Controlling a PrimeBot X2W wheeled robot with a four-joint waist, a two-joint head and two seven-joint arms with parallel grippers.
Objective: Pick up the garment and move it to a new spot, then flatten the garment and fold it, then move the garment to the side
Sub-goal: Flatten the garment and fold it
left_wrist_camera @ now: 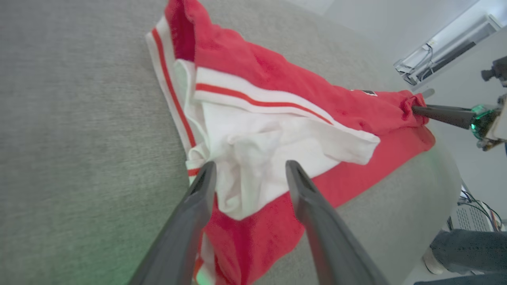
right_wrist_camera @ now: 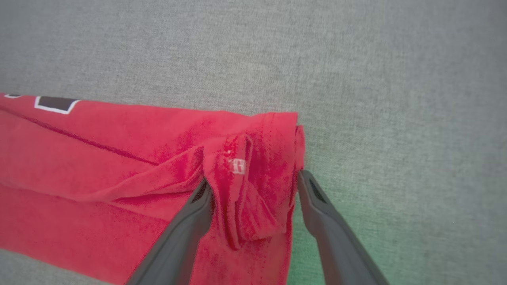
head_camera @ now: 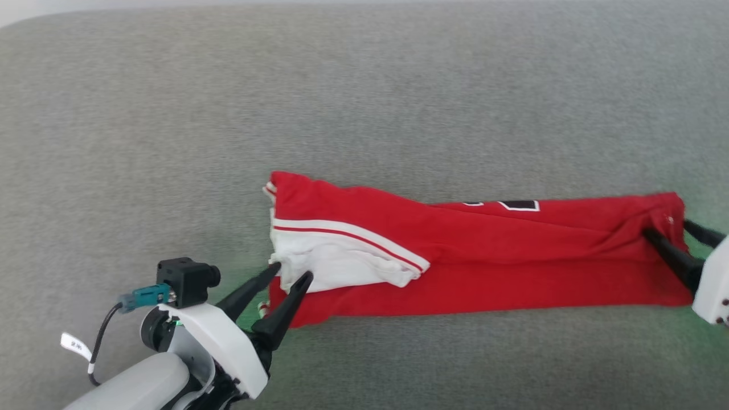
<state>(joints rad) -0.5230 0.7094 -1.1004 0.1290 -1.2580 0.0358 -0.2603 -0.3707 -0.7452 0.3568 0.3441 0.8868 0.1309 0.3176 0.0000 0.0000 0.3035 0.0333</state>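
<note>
Red garment point(head_camera: 512, 256), folded long strip, wht sleeve point(head_camera: 342, 265) atop

The bench point(head_camera: 364, 85) has a grey, felt-like cover. The garment point(head_camera: 484, 256) lies on it, a red jersey folded into a long, flat band. At one end of the garment a white sleeve panel with red stripe trim lies on top. A sliver of black-and-white numeral shows along the garment's far edge. Beside each end of the garment the cover glows faintly green.
</note>
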